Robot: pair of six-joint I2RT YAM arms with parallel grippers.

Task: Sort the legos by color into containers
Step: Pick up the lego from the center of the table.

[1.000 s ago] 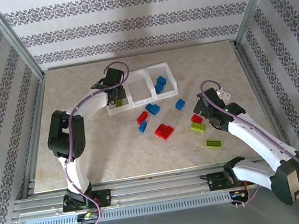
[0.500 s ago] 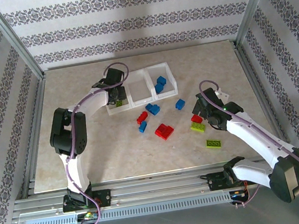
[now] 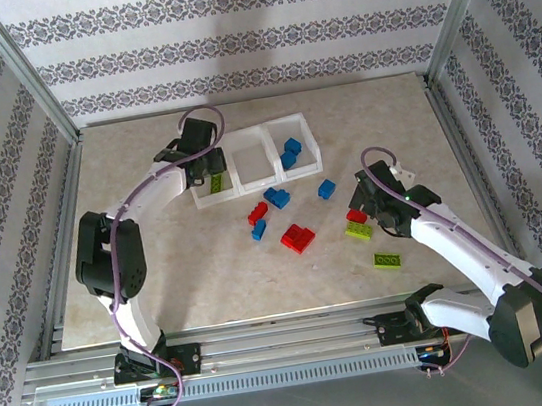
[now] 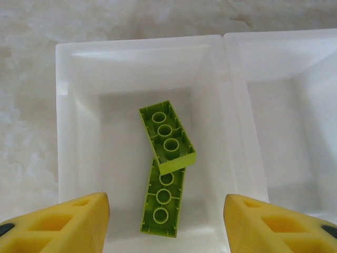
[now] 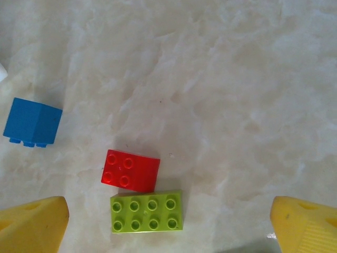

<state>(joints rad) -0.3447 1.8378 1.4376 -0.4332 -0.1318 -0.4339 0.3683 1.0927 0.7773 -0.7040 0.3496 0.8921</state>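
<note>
The clear-white plastic tray (image 3: 254,165) of three square bins sits toward the far edge of the bench (image 3: 161,279), a pale marbled slab, a little left of its middle. The left jaws hang over the left bin (image 4: 68,105), standing apart with nothing between them, and their yellow fingers (image 4: 63,221) frame the bin's near wall. In that bin the upper green brick (image 4: 167,138) rests tilted across one end of the lower green brick (image 4: 162,203) and hides part of it. Both show a row of round tubes inside a thin rim. The middle bin (image 4: 284,116) adjoins it, smooth-walled and cut off at the picture's edge. The right bin (image 3: 303,130) holds blue bricks (image 3: 291,152), too small to count surely. From above, the left wrist covers much of the left bin. Around the middle of the bench lie a blue block (image 3: 276,198), a red block (image 3: 257,212), a smaller blue piece (image 3: 258,230) and a broad red piece (image 3: 298,237). Nearer the right edge lies a green strip (image 3: 388,261). The right jaws hover spread wide, nothing between them, above a red square brick (image 5: 130,171) with four studs, which lies just against an eight-stud green plate (image 5: 146,212). A blue cube (image 5: 32,122) lies apart, on its side. From above, the right wrist partly hides the red square brick.
</note>
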